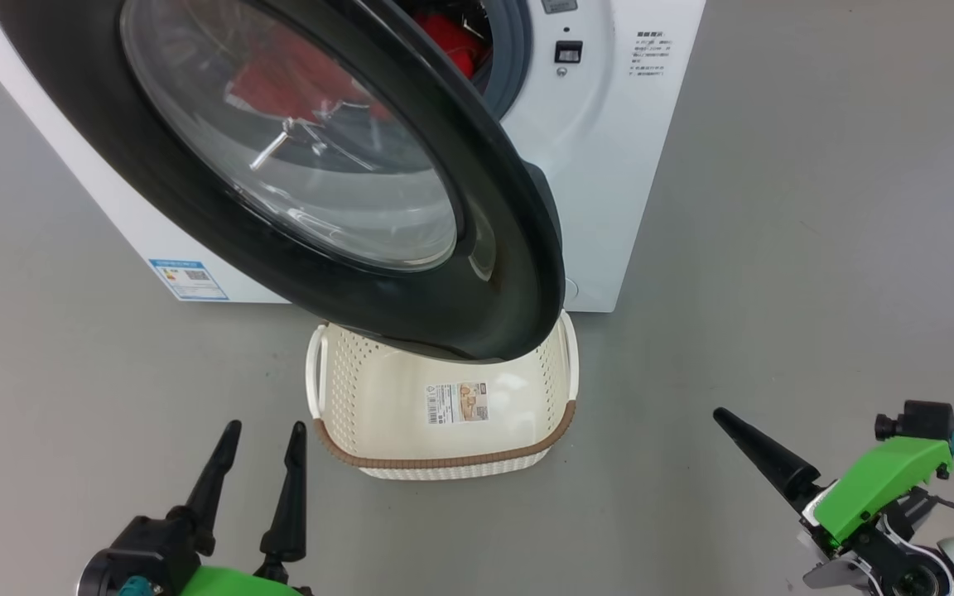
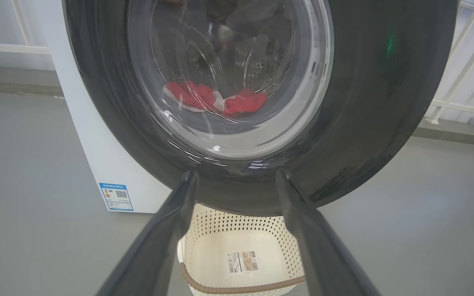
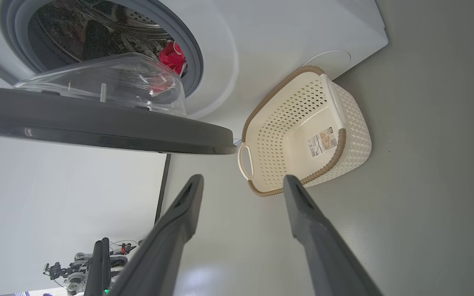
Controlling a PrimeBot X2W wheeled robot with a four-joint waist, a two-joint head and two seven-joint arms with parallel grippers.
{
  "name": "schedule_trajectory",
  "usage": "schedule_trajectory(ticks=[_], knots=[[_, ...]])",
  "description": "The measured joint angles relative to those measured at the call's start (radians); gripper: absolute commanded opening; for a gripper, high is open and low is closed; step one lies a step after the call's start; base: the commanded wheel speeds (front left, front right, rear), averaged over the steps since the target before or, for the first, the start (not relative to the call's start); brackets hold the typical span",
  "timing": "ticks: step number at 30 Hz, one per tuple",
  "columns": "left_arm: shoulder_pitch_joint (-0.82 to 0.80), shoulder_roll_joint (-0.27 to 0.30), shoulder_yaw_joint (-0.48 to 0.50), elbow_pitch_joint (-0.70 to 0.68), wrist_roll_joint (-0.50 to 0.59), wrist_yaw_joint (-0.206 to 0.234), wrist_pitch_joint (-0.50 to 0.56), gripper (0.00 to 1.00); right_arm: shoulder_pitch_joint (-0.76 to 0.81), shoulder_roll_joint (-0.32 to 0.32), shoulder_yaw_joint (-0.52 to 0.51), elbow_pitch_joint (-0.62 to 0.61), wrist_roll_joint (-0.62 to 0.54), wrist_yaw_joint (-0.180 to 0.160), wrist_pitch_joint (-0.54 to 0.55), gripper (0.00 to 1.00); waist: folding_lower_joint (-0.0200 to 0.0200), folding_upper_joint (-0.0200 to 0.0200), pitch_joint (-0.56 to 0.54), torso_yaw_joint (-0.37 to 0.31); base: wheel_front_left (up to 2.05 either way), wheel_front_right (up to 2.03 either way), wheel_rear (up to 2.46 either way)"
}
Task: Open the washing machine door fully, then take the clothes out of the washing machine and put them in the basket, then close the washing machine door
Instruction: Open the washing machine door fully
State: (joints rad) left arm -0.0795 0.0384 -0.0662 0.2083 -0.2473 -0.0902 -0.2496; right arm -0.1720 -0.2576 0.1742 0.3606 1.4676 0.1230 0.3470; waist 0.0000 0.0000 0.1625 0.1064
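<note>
The washing machine door (image 1: 344, 273) stands swung out from the white washing machine (image 1: 609, 165), its black rim over the far end of the basket (image 1: 444, 462). Red clothes (image 1: 448, 41) lie in the drum, and they also show through the glass (image 2: 220, 100) and past the door's edge (image 3: 171, 57). Nothing lies in the cream basket (image 3: 335, 154) on the floor in front of the machine. Low at the left, my left gripper (image 1: 266, 430) is open and its fingers point at the door (image 2: 364, 102). My right gripper (image 1: 734, 426) is open at the lower right, turned on its side, aimed toward the basket's near rim (image 3: 242, 179).
A grey floor (image 1: 816, 248) spreads on both sides of the machine. A blue label (image 1: 187, 280) sits low on the machine's front. White railings (image 2: 467, 82) stand behind it.
</note>
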Motion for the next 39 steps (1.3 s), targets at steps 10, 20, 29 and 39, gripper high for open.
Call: schedule_trajectory(ticks=[10, 20, 29, 39], knots=[[0.003, 0.0, 0.012, 0.008, 0.0, 0.0, 0.0, 1.0, 0.045, -0.059, 0.102, -0.016, -0.12, 0.0, -0.232, 1.0, 0.0, 0.0, -0.004, -0.015, 0.0, 0.0, 0.0], [0.003, 0.0, 0.013, 0.018, 0.0, -0.007, 0.0, 1.0, 0.044, -0.143, 0.308, 0.0, -0.248, 0.0, -0.526, 1.0, 0.0, 0.0, -0.011, -0.019, 0.0, 0.0, 0.0], [0.005, 0.0, 0.013, 0.022, 0.002, -0.007, 0.0, 1.0, 0.02, -0.159, 0.322, 0.034, -0.423, 0.0, -0.595, 1.0, 0.0, 0.0, -0.016, -0.02, 0.0, 0.0, 0.0], [0.019, 0.0, 0.012, 0.024, 0.003, -0.009, 0.0, 1.0, 0.098, -0.06, 0.079, -0.04, -0.702, 0.0, -0.599, 1.0, 0.0, 0.0, -0.018, -0.015, 0.0, 0.0, 0.0]])
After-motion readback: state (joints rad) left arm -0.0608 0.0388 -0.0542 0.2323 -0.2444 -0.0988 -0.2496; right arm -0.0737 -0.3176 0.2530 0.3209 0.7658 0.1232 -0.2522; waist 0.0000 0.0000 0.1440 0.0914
